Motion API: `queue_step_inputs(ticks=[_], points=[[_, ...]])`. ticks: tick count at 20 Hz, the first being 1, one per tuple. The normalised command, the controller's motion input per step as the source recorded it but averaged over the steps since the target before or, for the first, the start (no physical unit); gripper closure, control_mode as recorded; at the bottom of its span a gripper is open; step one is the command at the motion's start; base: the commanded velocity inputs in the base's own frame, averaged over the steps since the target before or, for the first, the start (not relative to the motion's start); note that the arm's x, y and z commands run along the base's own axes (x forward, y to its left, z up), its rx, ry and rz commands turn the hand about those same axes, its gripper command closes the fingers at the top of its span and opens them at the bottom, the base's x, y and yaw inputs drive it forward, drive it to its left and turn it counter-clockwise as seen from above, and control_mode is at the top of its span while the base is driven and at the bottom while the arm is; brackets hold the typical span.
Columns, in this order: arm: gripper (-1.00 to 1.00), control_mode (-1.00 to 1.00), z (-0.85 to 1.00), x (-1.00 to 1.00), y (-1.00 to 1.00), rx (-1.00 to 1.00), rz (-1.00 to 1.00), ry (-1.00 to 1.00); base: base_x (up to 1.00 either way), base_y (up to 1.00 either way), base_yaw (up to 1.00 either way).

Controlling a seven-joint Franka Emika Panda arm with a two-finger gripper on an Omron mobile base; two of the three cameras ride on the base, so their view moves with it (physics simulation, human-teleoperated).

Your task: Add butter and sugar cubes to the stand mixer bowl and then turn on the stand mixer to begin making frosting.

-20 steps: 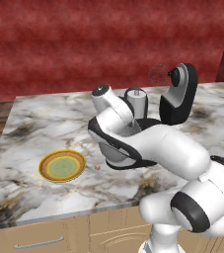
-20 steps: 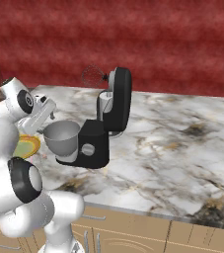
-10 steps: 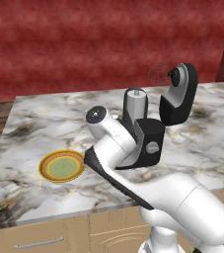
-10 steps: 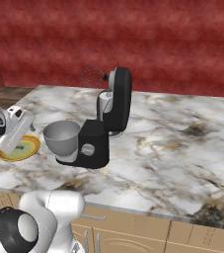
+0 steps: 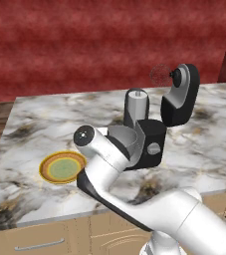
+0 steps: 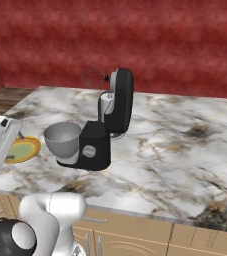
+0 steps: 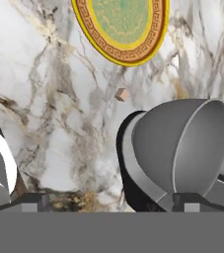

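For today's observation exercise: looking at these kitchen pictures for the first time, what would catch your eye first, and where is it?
The black stand mixer stands mid-counter with its head tipped back, whisk in the air, over a grey bowl. Left of it lies a yellow-rimmed green plate. A tiny pale cube sits on the marble counter between plate and bowl.

Black stand mixer (image 6: 112,125), grey stand mixer bowl (image 6: 62,139), yellow-rimmed green plate (image 5: 61,167), white-grey marble counter (image 6: 175,150)
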Motion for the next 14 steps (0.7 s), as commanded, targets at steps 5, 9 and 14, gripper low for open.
queue_step_inputs(ticks=[5,9,14], points=[[-1.00,-1.00,-0.07,0.26,0.21,-0.10,0.00,0.18,0.00,0.00,0.00],[-1.00,-1.00,-0.20,0.36,0.09,-0.12,0.00,0.21,0.00,0.00,0.00],[-1.00,-1.00,-0.36,0.21,0.09,-0.14,0.00,0.11,0.00,0.00,0.00]])
